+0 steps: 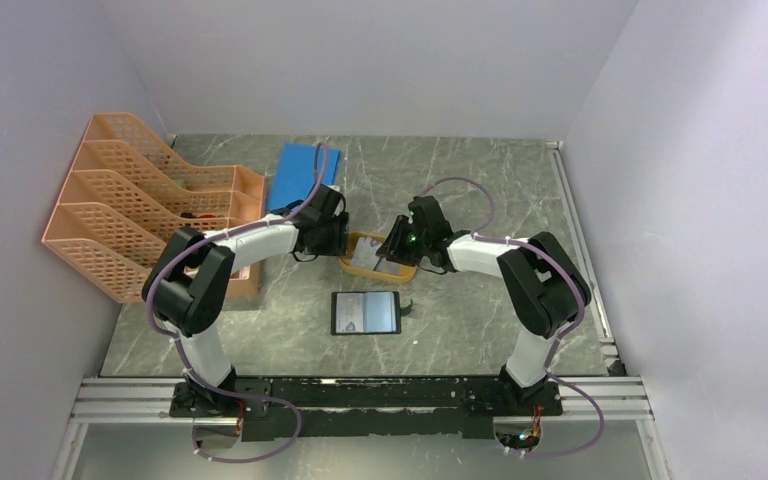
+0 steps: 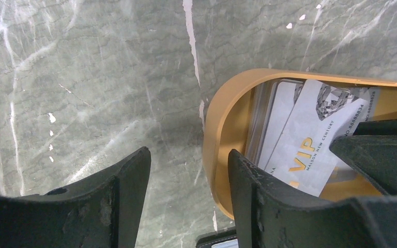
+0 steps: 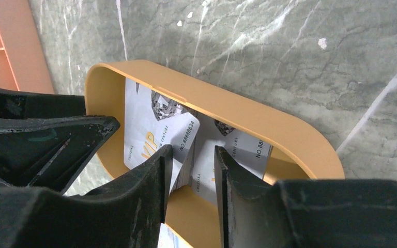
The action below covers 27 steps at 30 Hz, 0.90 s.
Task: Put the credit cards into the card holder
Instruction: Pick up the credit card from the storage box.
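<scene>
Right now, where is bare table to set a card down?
Bare: the table right of the orange dish, and the strip left of the card holder. Crowded: at the dish, where left gripper and right gripper meet; file rack fills the left.

The left arm (image 1: 245, 240) and right arm (image 1: 485, 255) have white links and bulky black joints. Lilac cables (image 1: 457, 181) loop along both. Their pincer fingers (image 2: 126, 196) are scuffed black.

There are the credit cards (image 3: 155, 129), piled in the orange dish (image 3: 238, 111): pale silvery-white, with gold VIP lettering and printed numbers, overlapping at skewed angles. And the card holder (image 1: 365, 312) lies open and flat on the table (image 1: 460, 330), just beside the dish on its near side, black-edged, shiny pockets facing up.
</scene>
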Each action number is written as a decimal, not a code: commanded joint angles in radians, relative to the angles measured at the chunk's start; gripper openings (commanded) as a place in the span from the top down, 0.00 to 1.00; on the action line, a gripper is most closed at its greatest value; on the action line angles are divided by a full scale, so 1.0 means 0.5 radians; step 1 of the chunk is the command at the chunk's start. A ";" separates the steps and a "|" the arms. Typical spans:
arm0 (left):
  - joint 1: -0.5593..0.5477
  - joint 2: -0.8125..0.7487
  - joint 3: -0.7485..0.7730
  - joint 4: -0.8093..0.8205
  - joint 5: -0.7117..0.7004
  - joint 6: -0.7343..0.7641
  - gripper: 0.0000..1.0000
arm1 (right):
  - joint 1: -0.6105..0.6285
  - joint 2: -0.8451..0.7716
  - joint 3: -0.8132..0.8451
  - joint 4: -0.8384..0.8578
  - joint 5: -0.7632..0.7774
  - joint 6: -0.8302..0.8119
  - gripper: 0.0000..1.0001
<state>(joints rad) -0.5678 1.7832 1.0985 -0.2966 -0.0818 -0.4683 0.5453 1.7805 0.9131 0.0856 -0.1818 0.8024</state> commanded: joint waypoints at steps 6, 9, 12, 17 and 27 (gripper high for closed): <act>0.010 0.008 -0.010 0.038 0.071 -0.018 0.39 | -0.022 0.043 -0.071 0.043 -0.188 0.071 0.59; 0.010 0.012 -0.009 0.041 0.080 -0.017 0.39 | -0.026 0.074 -0.062 0.071 -0.225 0.105 0.60; 0.010 0.013 -0.013 0.047 0.087 -0.018 0.39 | -0.032 0.091 -0.071 0.100 -0.249 0.141 0.64; 0.010 0.016 -0.013 0.047 0.085 -0.012 0.40 | -0.050 0.038 -0.124 0.127 -0.217 0.156 0.72; 0.010 0.026 -0.014 0.044 0.084 -0.011 0.40 | -0.101 -0.012 -0.194 0.157 -0.236 0.165 0.90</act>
<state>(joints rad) -0.5663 1.7832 1.0981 -0.2958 -0.0635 -0.4686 0.5102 1.7840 0.8467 0.2131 -0.3088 0.8970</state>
